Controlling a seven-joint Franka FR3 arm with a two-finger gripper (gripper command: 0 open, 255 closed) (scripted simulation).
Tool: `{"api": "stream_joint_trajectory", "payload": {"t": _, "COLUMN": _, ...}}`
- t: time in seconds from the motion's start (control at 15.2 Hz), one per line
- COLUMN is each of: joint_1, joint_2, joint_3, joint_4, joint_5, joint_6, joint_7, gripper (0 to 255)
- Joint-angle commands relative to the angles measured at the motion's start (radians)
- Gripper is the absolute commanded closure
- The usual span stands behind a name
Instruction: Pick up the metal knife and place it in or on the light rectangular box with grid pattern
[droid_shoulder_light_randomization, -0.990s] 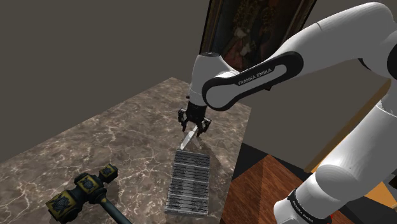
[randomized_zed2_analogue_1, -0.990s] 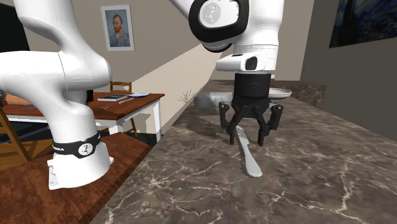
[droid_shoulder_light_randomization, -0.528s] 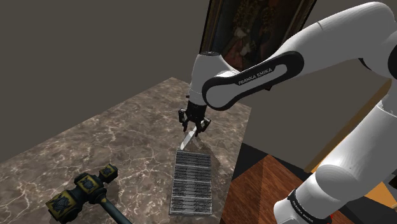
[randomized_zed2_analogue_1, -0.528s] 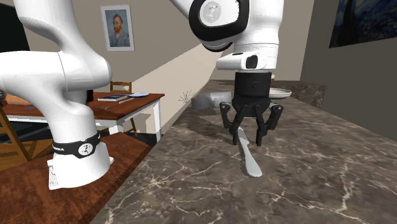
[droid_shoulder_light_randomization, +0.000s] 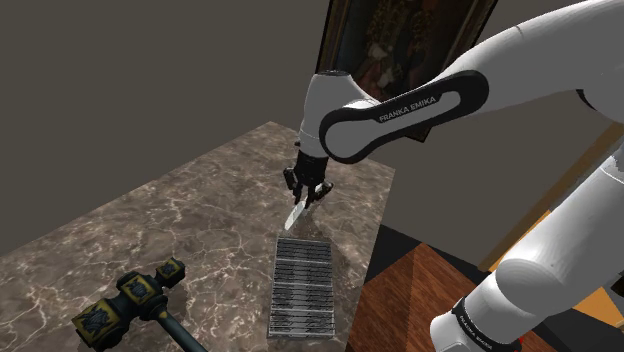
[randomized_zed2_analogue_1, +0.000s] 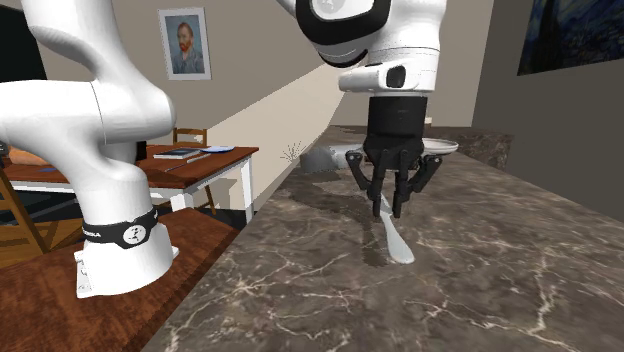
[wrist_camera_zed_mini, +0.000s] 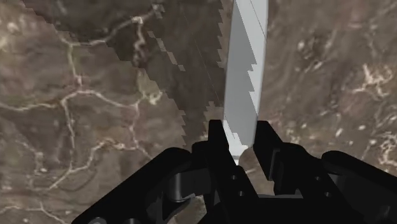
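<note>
Table (droid_shoulder_light_randomization: 180, 220): dark veined marble top. It carries every object of the task.
Arm (droid_shoulder_light_randomization: 400, 110): white, reaching from the stand across the shoulder view's right side, wrist pointing down over the table.
Box (droid_shoulder_light_randomization: 303, 285): light rectangular tray with a grid pattern, lying flat near the table edge. Nothing lies in it.
Hammer (droid_shoulder_light_randomization: 130, 303): ornate dark tool in the shoulder view's lower left, well apart from the box. Disregard it.
Gripper (randomized_zed2_analogue_1: 391, 207): clenched on the knife. In the wrist view both fingers (wrist_camera_zed_mini: 216, 143) press against the handle end.
Knife (droid_shoulder_light_randomization: 296, 214): pale blade hanging down from the fingertips, tilted, tip nearest the table. You find it just beyond the far short end of the box, not above it.
Contact with table: the tip looks clear of the marble, but you cannot confirm this.
Done: grasp made; lift appears begun.
Left: raise the knife, carry it over the box, lower it, release.
</note>
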Motion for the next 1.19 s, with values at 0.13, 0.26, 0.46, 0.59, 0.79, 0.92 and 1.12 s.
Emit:
{"api": "stream_joint_trajectory", "payload": {"t": 0.13, "joint_1": -0.001, "joint_2": -0.034, "joint_3": -0.002, "joint_4": 0.025, "joint_5": 0.024, "joint_6": -0.054, "joint_7": -0.017, "gripper": 255}}
{"api": "stream_joint_trajectory", "payload": {"t": 0.26, "joint_1": -0.001, "joint_2": -0.050, "joint_3": -0.003, "joint_4": 0.038, "joint_5": 0.034, "joint_6": -0.081, "joint_7": -0.025, "gripper": 255}}
{"api": "stream_joint_trajectory", "payload": {"t": 0.46, "joint_1": -0.001, "joint_2": -0.072, "joint_3": -0.006, "joint_4": 0.060, "joint_5": 0.048, "joint_6": -0.122, "joint_7": -0.035, "gripper": 255}}
{"api": "stream_joint_trajectory", "payload": {"t": 0.59, "joint_1": -0.002, "joint_2": -0.086, "joint_3": -0.009, "joint_4": 0.076, "joint_5": 0.055, "joint_6": -0.149, "joint_7": -0.041, "gripper": 255}}
{"api": "stream_joint_trajectory", "payload": {"t": 0.79, "joint_1": -0.002, "joint_2": -0.104, "joint_3": -0.012, "joint_4": 0.100, "joint_5": 0.065, "joint_6": -0.189, "joint_7": -0.049, "gripper": 255}}
{"api": "stream_joint_trajectory", "payload": {"t": 0.92, "joint_1": -0.002, "joint_2": -0.115, "joint_3": -0.015, "joint_4": 0.118, "joint_5": 0.070, "joint_6": -0.216, "joint_7": -0.054, "gripper": 255}}
{"api": "stream_joint_trajectory", "payload": {"t": 1.12, "joint_1": -0.003, "joint_2": -0.129, "joint_3": -0.019, "joint_4": 0.146, "joint_5": 0.077, "joint_6": -0.257, "joint_7": -0.059, "gripper": 255}}
